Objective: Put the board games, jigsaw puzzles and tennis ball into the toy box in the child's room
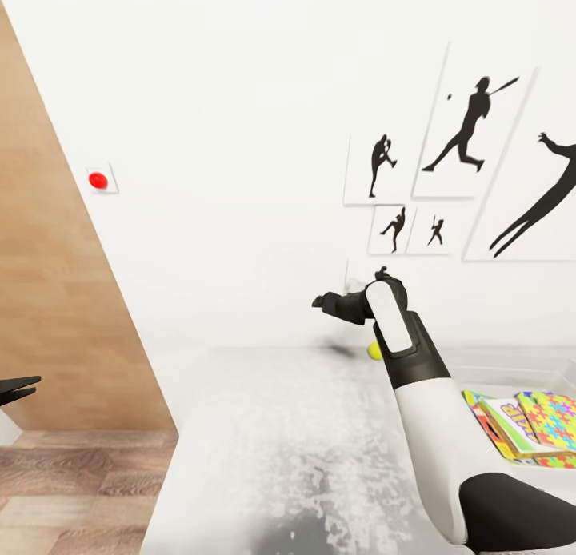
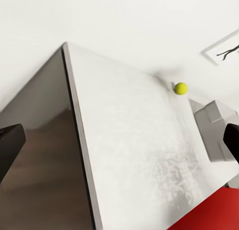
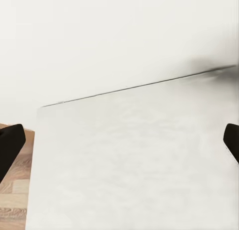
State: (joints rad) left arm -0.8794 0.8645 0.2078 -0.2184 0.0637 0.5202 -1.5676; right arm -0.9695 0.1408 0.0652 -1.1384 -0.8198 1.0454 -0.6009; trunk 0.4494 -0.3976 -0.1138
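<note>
The tennis ball [image 1: 374, 349] lies at the back of the pale table [image 1: 272, 435] against the wall, partly behind my right arm; it is also in the left wrist view as the small yellow-green ball [image 2: 180, 88]. My right gripper [image 1: 330, 303] hangs open above the table, up and to the left of the ball, with nothing between its fingers [image 3: 10, 145]. The grey toy box [image 1: 512, 371] stands at the right and holds a jigsaw puzzle [image 1: 552, 417] and a yellow board game [image 1: 512, 425]. My left gripper [image 1: 22, 387] is open off the table's left end.
A wood-panel door [image 1: 56, 299] and plank floor [image 1: 72, 483] lie to the left. A red wall button [image 1: 98, 181] and black sports pictures [image 1: 472, 131] hang on the white wall. In the left wrist view the toy box [image 2: 214, 130] sits to the right of the ball and a red surface [image 2: 211, 215] fills one corner.
</note>
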